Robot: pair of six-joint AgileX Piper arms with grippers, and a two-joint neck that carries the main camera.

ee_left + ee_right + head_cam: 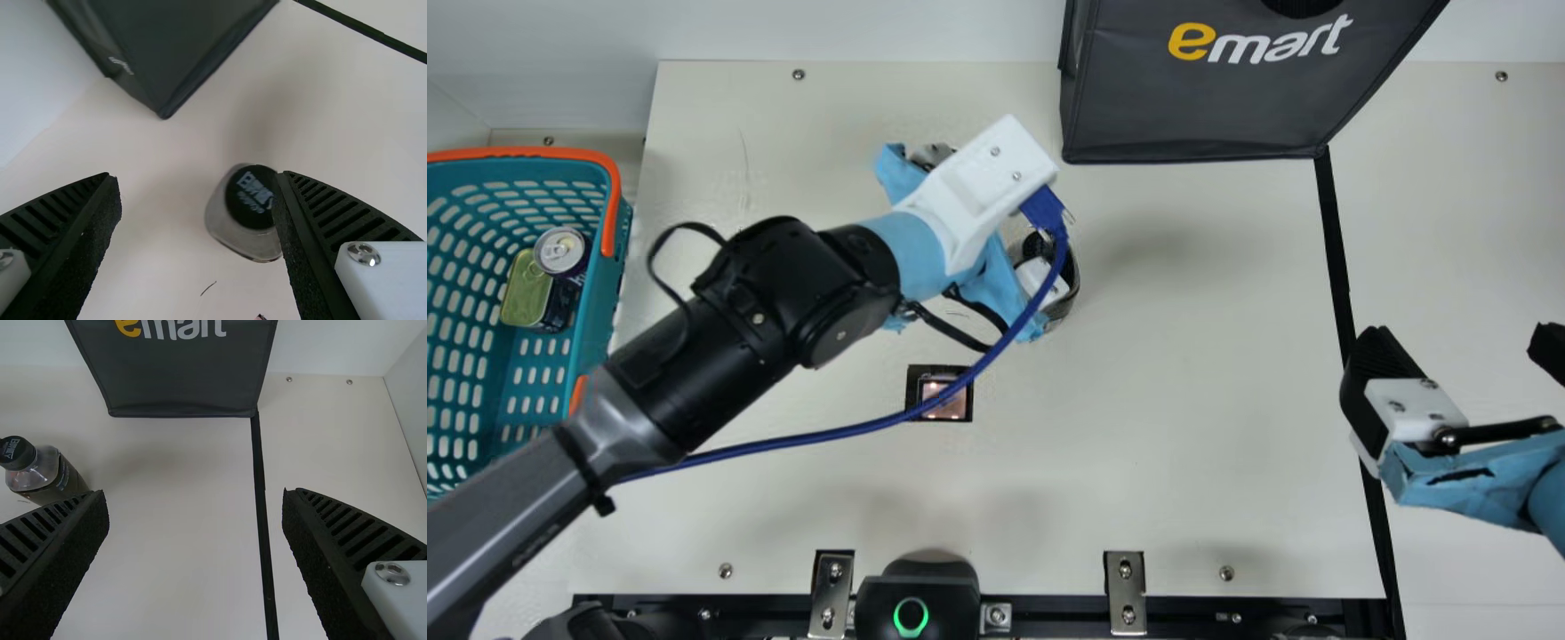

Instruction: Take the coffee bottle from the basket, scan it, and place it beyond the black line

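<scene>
Leftmost, to the left of the scanner window (944, 397), stands the teal basket (605, 289), holding a drinks can (560, 251) and a flat tin (521, 289). Next, the blue cable (845, 434) passes over the scanner window in the main view; low slack there could mask the code or snag a load.

Beyond the scanner window and slightly to its right, the left gripper (198, 177) has its two fingers spread, gripping nothing. The coffee bottle (247, 210) is upright on the table in that same area, out of the basket. It lies off-centre in the left wrist view, partly covered by one finger; descending on this alignment could press that finger on the cap or shoulder and topple the bottle, while a lopsided closing could push it aside. Whether it has been scanned cannot be told.

Appearance of the bottle: black round cap with pale print, clear shoulder, dark body below.

Farther right and well beyond the scanner window is the dark grey bag (1192, 102); a wide swing of the load could brush it. To the right of the scanner window runs the black line (1336, 249). Rightmost, the right gripper (193, 493) is open and empty; held there, it might obstruct a delivery across the line.
</scene>
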